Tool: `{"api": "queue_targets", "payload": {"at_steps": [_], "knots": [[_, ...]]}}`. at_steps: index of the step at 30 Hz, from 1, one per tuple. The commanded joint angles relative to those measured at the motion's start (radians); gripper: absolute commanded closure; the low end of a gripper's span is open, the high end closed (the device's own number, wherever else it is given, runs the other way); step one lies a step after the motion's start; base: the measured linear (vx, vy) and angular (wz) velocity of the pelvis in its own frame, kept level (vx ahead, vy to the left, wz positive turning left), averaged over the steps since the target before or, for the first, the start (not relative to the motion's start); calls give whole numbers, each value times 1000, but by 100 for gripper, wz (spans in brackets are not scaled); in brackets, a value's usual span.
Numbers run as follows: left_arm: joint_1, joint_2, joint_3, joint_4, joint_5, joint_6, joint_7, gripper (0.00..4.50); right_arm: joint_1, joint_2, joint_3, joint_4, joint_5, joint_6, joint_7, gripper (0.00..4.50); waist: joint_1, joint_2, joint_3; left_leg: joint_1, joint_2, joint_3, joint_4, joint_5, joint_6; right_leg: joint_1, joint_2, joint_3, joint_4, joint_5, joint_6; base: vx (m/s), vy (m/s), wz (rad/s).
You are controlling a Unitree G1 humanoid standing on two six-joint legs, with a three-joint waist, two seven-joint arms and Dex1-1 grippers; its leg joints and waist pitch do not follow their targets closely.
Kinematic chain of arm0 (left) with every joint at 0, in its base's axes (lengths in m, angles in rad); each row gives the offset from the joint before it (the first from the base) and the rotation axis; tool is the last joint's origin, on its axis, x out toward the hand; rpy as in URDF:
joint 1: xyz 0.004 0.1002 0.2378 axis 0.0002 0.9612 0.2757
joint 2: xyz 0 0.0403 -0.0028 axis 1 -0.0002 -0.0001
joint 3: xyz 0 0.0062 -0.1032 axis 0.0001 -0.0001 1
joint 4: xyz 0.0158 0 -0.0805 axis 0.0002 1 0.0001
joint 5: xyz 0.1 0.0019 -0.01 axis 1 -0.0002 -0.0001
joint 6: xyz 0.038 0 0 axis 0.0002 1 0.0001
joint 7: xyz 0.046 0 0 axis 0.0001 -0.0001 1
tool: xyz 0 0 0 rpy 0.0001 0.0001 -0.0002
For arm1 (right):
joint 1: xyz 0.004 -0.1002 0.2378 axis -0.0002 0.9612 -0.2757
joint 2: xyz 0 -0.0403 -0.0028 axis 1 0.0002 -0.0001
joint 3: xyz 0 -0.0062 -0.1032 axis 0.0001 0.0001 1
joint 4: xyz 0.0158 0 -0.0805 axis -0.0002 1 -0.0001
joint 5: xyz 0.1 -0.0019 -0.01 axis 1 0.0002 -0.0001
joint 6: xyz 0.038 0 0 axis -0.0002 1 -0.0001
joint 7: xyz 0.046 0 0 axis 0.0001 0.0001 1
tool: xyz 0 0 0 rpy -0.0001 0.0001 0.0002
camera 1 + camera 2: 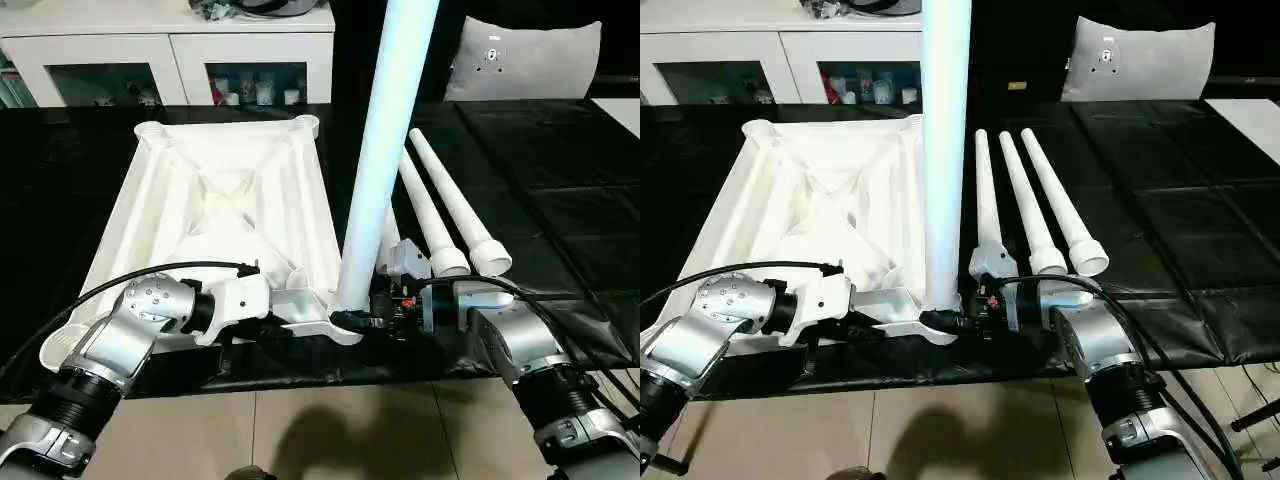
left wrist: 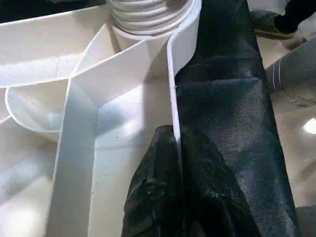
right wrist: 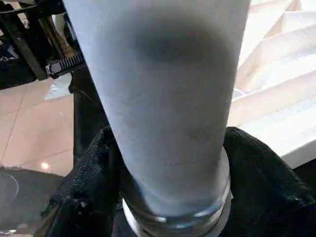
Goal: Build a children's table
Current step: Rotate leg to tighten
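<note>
The tabletop [image 1: 215,215] is laid upside down on the black mat [image 1: 560,200], ribbed underside up, round sockets at its corners. One leg [image 1: 385,150] is held upright at the near right corner socket [image 1: 345,325], its base seated in or at the socket mouth; how deep it sits cannot be told. The right gripper [image 1: 375,318] is closed around the leg's lowest part, its black fingers [image 3: 256,182] wrapping the tube in the right wrist view. The left gripper [image 1: 275,322] is clamped on the tabletop's near rim just left of that socket, one finger either side of the wall in the left wrist view, apparently bracing the top. Three further legs [image 1: 1035,205] are laid side by side on the mat just right of the tabletop, wide ends nearest. A white cabinet [image 1: 170,50] stands beyond the mat. Step in hand is judged to be fitting the first leg. The next move likely calls for the leg being pressed or turned home while kept vertical, with the rim held steady.
</note>
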Motion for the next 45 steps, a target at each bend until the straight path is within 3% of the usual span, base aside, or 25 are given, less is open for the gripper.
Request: {"api": "queue_targets", "payload": {"at_steps": [1, 5, 7, 9, 11, 13, 14, 16, 17, 23, 25, 27, 35, 37, 40, 45], "knots": [[13, -7, -38, -10, 6, 0, -38, 450, 1, 4, 6, -1, -5, 19, -9, 176, -3, 0, -60, 21, 52, -10, -61, -135, 46, 37, -69, 29, -53, 40, -255, 0, 0, 0], [47, -43, 16, -80, -35, 149, 52, 450, 3, 89, 14, 20, -38, 72, -149, 180, -12, 0, -54, 21, 52, -12, -67, -172, 22, 34, -72, 31, -57, -27, -254, 0, 0, 0], [63, -74, 45, -129, -34, 233, 137, 450, -9, 160, 6, 63, -59, 94, -270, 181, -27, -2, -42, 21, 48, -15, -77, -247, -6, 29, -72, 33, -71, -156, -240, 0, 0, 0], [68, -106, 63, -163, -24, 291, 207, 450, -29, 213, -12, 109, -67, 103, -366, 181, -50, -2, -35, 25, 46, -23, -84, -346, -48, 24, -77, 36, -83, -359, -204, 0, 0, 0], [69, -140, 76, -186, -14, 338, 269, 450, -50, 253, -28, 153, -74, 103, -450, 181, -56, -3, -37, 27, 46, -26, -82, -361, -52, 24, -77, 38, -88, -404, -181, 0, 0, 0], [69, -191, 87, -213, 1, 395, 345, 450, -79, 300, -52, 211, -79, 107, -554, 181, -64, -1, -37, 29, 45, -26, -83, -368, -56, 16, -73, 40, -90, -395, -179, 0, 0, 0], [69, -207, 89, -220, 5, 409, 367, 450, -85, 310, -55, 224, -81, 106, -576, 181, -64, -8, -40, 28, 45, -24, -81, -351, -48, 17, -73, 43, -89, -375, -180, 0, 0, 0], [65, -259, 82, -234, 24, 445, 425, 450, -95, 328, -60, 248, -90, 93, -615, 181, -62, -5, -39, 28, 46, -22, -80, -334, -39, 16, -71, 43, -89, -334, -186, 0, 0, 0], [63, -271, 80, -236, 32, 452, 437, 450, -95, 330, -61, 248, -90, 90, -616, 125, -60, -5, -40, 27, 46, -21, -80, -325, -35, 18, -70, 43, -90, -320, -185, 0, 0, 0], [56, -252, 77, -247, 53, 482, 455, 450, -79, 322, -93, 232, -93, 70, -619, 69, -44, -1, -54, 21, 42, -14, -69, -195, 11, 30, -65, 41, -73, -78, -217, 0, 0, 0], [54, -246, 82, -245, 59, 491, 460, 450, -70, 310, -97, 221, -89, 54, -607, 58, -42, -1, -53, 19, 42, -14, -70, -178, 19, 33, -65, 38, -71, -50, -222, 0, 0, 0], [50, -239, 87, -234, 62, 482, 456, 450, -53, 293, -97, 192, -80, 48, -578, 34, -41, 6, -52, 20, 43, -15, -71, -188, 17, 32, -65, 37, -72, -60, -222, 0, 0, 0], [38, -177, 80, -184, 61, 393, 380, 450, 44, 163, -55, 24, -62, 19, -382, 8, -28, -3, -52, 19, 42, -15, -71, -194, 23, 38, -63, 37, -77, -65, -195, 0, 0, 0], [35, -154, 74, -166, 57, 366, 347, 450, 56, 124, -54, -5, -57, 12, -336, 8, -30, 4, -50, 19, 41, -16, -72, -205, 24, 36, -65, 36, -78, -88, -201, 0, 0, 0], [34, -114, 57, -138, 45, 293, 266, 450, 58, 62, -60, -27, -53, -1, -266, 8, -30, 1, -50, 21, 43, -17, -72, -222, 23, 35, -65, 36, -82, -116, -202, 0, 0, 0], [33, -50, 13, -103, 44, 181, 144, 450, 41, -7, -44, -41, -56, -12, -169, 8, -24, 3, -55, 24, 47, -15, -68, -187, 34, 35, -62, 34, -72, -27, -232, 0, 0, 0]]}}
